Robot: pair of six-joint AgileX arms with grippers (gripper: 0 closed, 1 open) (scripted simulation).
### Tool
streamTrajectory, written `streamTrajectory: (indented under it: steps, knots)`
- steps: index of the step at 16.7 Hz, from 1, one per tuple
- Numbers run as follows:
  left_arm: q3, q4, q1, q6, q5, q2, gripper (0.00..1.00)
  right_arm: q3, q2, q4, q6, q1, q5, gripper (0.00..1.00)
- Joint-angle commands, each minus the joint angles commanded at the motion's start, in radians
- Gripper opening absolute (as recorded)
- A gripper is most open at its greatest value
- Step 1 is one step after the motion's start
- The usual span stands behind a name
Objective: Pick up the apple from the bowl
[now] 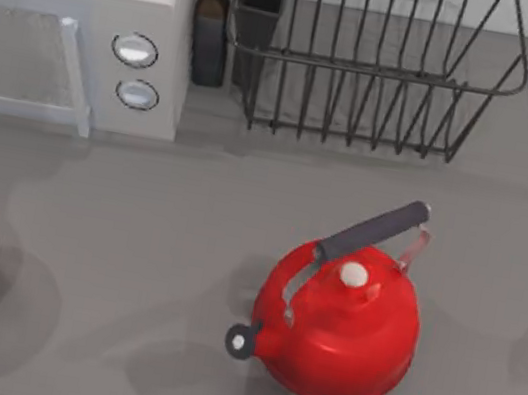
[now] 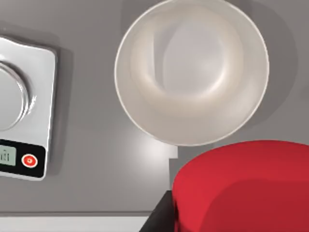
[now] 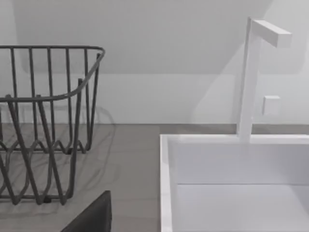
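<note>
A: Where is the apple (image 2: 241, 186)?

B: Out of the bowl (image 2: 145, 116). It sits right at the left end effector (image 2: 231, 217), which appears closed on it, with a dark finger (image 2: 161, 217) against its side. The bowl lies below, empty, on the tabletop (image 2: 96, 164).

A: Handling?

B: Judged light, firm and round, matte and not slick. It could roll out of a shallow pinch, so hold across the widest part.

A: Clutter?

B: Scale (image 2: 24, 106) just beside the bowl; kettle (image 1: 339, 322) well apart from it.

A: Right end effector (image 3: 89, 215)?

B: Idle, facing the rack (image 3: 43, 121) and sink (image 3: 166, 183). Cannot tell its state.
</note>
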Motion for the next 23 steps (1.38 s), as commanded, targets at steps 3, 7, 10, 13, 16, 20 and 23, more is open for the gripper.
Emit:
streamTrajectory:
  steps: [3, 7, 10, 13, 16, 20, 23]
  knots:
    - [-0.017, 0.046, -0.069, -0.068, 0.001, 0.038, 0.00, 0.000, 0.000, 0.000, 0.000, 0.000, 0.000, 1.00]
    - [-0.079, 0.181, -0.288, -0.291, 0.002, 0.124, 0.00, 0.000, 0.000, 0.000, 0.000, 0.000, 0.000, 1.00]
    - [-0.129, 0.292, -0.461, -0.467, 0.004, 0.191, 0.00, 0.000, 0.000, 0.000, 0.000, 0.000, 0.000, 1.00]
    - [-0.168, 0.367, -0.548, -0.554, 0.004, 0.228, 0.00, 0.000, 0.000, 0.000, 0.000, 0.000, 0.000, 1.00]
    - [-0.172, 0.374, -0.555, -0.561, 0.004, 0.230, 0.00, 0.000, 0.000, 0.000, 0.000, 0.000, 0.000, 1.00]
    - [-0.209, 0.412, -0.551, -0.558, 0.005, 0.233, 0.00, 0.000, 0.000, 0.000, 0.000, 0.000, 0.000, 1.00]
    - [-0.314, 0.541, -0.550, -0.557, 0.005, 0.252, 0.00, 0.000, 0.000, 0.000, 0.000, 0.000, 0.000, 1.00]
